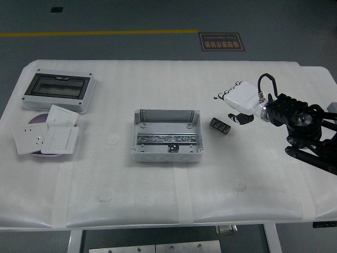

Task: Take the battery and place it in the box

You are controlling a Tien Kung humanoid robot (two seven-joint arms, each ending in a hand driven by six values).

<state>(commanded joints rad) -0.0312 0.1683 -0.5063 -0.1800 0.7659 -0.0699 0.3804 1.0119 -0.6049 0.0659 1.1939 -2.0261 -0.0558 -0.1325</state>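
A small dark battery point(220, 125) lies on the white table just right of the open grey box point(167, 135). The box sits mid-table with a metal rail inside and holds no battery. My right hand point(235, 101), white with dark fingertips, hovers to the right of the battery, apart from it. Its fingers are loosely spread and hold nothing. The black right arm point(303, 126) comes in from the right edge. No left arm shows.
A grey enclosure with a dark window point(58, 91) stands at the back left. In front of it, several white switch and socket plates point(45, 136) lie on a purple dish. The table's near edge point(168, 224) runs along the bottom.
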